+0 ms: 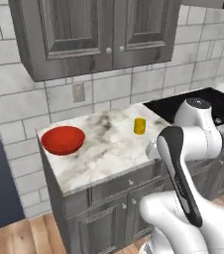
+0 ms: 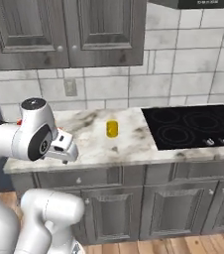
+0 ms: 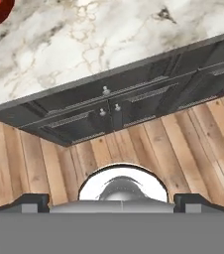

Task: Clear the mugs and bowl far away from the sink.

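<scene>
Left to right on bench (image 1: 109,149): bowl (image 1: 63,140) near left end, mug (image 1: 140,126) mid-bench, well apart. Count: one bowl, one yellow mug. Bowl judged rigid, glossy, likely slippery; pinch rim. Mug light; grip across body. My end effector (image 3: 112,198) spread wide, empty, over floor in front of bench.

A white marble counter (image 1: 109,149) runs along a pale tiled wall (image 2: 193,74), with a grey wall outlet (image 1: 78,92) set just above it. A black cooktop (image 2: 193,126) sits flush in the counter's right part. Grey panelled upper cabinets (image 1: 94,34) hang overhead; matching base cabinets (image 2: 183,208) stand on wood plank floor (image 3: 193,144).
</scene>
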Motion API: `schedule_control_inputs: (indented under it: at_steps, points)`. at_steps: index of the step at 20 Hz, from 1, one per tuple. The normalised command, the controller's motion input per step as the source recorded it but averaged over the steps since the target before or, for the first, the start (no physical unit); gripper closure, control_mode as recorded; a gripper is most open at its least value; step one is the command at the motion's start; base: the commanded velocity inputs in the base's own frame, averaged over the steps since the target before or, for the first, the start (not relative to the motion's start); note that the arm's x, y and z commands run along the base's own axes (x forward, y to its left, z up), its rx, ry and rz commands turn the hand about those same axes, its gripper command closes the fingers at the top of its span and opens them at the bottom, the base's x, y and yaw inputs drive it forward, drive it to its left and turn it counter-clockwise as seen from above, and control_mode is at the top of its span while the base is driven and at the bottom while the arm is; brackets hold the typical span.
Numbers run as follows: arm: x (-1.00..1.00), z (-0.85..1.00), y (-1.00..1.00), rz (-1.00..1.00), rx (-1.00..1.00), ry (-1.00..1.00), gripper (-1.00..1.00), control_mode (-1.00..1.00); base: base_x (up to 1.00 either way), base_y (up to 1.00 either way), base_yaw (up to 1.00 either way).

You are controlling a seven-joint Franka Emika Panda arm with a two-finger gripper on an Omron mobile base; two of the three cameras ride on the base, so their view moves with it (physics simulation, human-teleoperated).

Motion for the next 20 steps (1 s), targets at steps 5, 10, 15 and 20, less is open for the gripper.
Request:
schedule_control_inputs:
  at_steps: [5,10,15,20]
  points:
    - [0.00,0.00,0.00,0.00,0.00,0.00,-1.00,1.00,0.00,-0.15,-0.96]
    - [0.00,0.00,0.00,0.00,0.00,0.00,-1.00,1.00,0.00,-0.12,-0.96]
    - [0.00,0.00,0.00,0.00,0.00,0.00,-1.00,1.00,0.00,-0.02,-0.99]
    - [0.00,0.00,0.00,0.00,0.00,0.00,-1.00,1.00,0.00,0.00,-1.00]
